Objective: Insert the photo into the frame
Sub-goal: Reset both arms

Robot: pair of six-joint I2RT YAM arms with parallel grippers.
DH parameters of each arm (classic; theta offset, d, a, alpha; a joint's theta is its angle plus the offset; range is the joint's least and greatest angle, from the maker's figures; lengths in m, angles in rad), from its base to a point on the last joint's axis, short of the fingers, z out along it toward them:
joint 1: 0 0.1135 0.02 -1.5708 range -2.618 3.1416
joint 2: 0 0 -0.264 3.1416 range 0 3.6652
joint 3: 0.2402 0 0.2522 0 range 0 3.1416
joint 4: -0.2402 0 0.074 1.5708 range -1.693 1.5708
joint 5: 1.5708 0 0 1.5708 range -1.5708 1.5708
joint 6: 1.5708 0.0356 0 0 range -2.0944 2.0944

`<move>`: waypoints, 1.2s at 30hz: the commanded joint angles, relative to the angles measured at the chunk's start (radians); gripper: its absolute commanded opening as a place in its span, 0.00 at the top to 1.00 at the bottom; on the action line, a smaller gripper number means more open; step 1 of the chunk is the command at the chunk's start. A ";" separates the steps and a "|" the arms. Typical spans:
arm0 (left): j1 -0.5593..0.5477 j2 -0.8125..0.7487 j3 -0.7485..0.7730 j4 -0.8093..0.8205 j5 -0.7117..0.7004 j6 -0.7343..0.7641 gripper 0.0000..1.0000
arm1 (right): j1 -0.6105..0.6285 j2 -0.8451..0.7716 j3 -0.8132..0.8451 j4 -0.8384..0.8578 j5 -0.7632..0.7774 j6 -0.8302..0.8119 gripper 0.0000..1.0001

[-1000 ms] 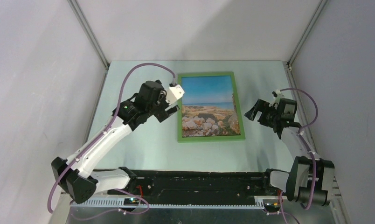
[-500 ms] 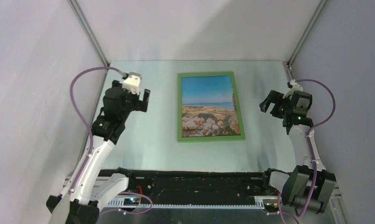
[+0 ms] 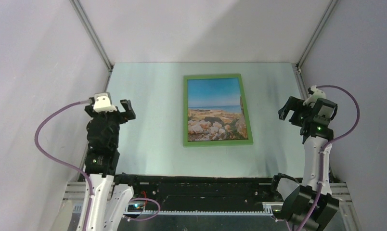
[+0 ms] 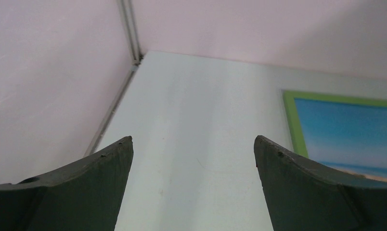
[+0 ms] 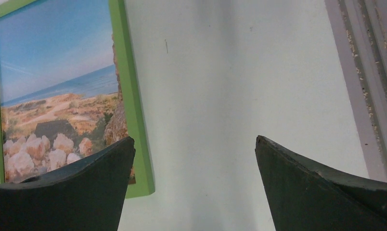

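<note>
While the sea-and-rocks photo [image 3: 214, 109] sits, apparently flush, in the green frame [image 3: 218, 143], the left gripper [image 4: 194, 144] and right gripper [image 5: 194, 142] gape wide, touching nothing.

1. we see soft, even light in the overhead view; the tabletop [image 3: 153, 96] is bright and carries no glare.
2. a diagonal change of brightness crosses the back wall [image 3: 206, 29]; the side walls look dimmer to us.
3. in the left wrist view we find a pinkish cast on the walls, and the edge of the frame [image 4: 291, 120] looks slightly soft.
4. in both wrist views the dark jaws in the foreground are underexposed and give us little detail.
5. in the right wrist view we find the photo [image 5: 52, 86] crisp, with a faint grey band down the tabletop.
</note>
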 commanded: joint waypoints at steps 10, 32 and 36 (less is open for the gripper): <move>0.013 -0.132 -0.175 0.080 -0.213 -0.115 0.00 | -0.022 -0.263 0.044 -0.186 -0.059 -0.145 0.01; 0.013 -0.207 -0.211 0.095 -0.032 -0.045 0.00 | 0.025 -0.486 -0.054 -0.125 -0.025 -0.215 0.01; 0.012 -0.186 -0.207 0.090 -0.018 -0.028 0.00 | 0.037 -0.490 -0.059 -0.124 0.001 -0.228 0.01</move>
